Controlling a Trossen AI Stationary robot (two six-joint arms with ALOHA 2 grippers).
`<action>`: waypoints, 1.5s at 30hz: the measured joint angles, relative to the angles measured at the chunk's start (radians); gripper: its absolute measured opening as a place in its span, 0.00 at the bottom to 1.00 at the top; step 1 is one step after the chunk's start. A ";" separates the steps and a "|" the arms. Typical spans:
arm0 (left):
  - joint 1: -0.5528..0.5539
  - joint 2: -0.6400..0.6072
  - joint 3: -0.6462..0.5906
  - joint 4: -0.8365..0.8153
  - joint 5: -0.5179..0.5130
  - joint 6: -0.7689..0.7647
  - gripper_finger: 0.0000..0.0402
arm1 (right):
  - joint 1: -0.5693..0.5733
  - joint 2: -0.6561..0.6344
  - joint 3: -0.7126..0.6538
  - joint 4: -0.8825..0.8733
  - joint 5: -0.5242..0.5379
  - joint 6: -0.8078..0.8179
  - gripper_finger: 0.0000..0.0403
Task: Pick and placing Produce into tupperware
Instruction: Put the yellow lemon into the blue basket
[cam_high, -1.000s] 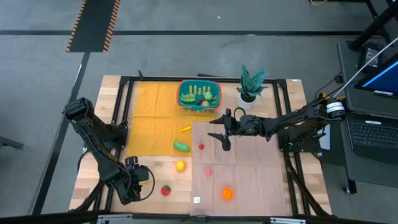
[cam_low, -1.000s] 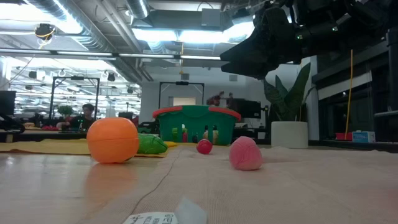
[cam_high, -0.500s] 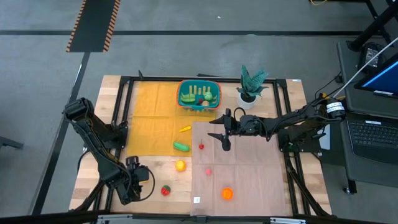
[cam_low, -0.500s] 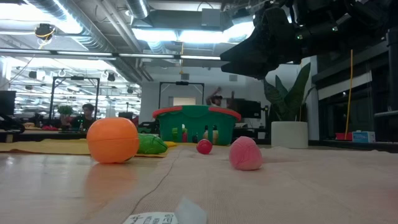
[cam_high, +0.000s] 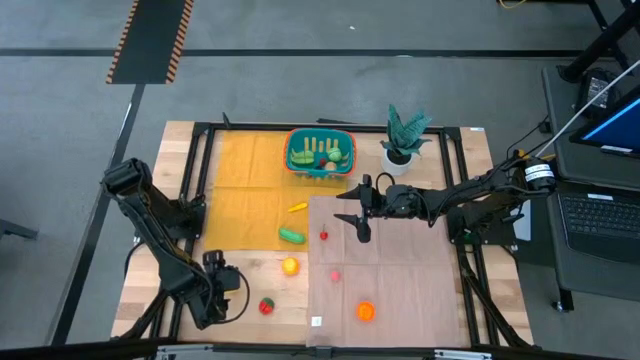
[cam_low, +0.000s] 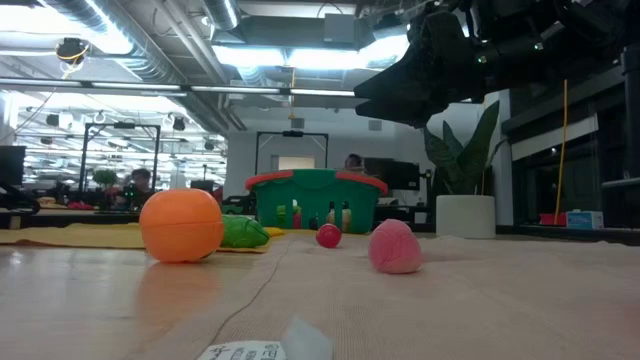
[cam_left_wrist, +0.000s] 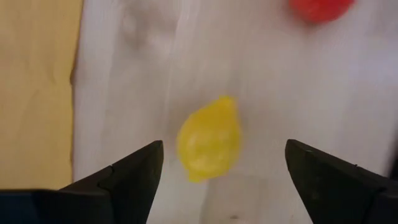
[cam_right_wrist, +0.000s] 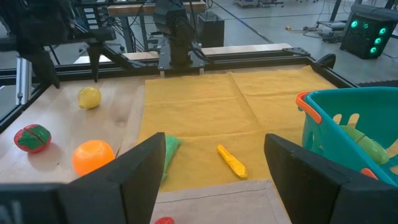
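the left claw (cam_left_wrist: 221, 171) hangs spread above the yellow lemon (cam_left_wrist: 209, 138) lying on the bare counter (cam_left_wrist: 348, 93), a light, stiff, smooth toy likely to roll, best pinched across its narrow middle, far from the tupperware (cam_high: 320, 152).

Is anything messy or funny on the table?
Nothing is broken or spilled. Toy produce lies scattered loose outside the teal slotted tupperware with the orange rim, such as the yellow lemon and the round orange fruit. The small potted green plant stands upright.
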 joint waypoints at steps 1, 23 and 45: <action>0.000 0.011 -0.013 0.004 0.000 0.003 0.81 | 0.000 0.000 0.000 0.000 0.000 0.000 0.68; 0.000 0.085 -0.081 0.078 0.040 0.016 0.81 | 0.000 0.000 0.000 0.000 0.000 0.007 0.68; 0.000 0.085 -0.081 0.084 -0.019 0.016 0.75 | 0.000 0.000 0.000 0.000 0.000 0.023 0.68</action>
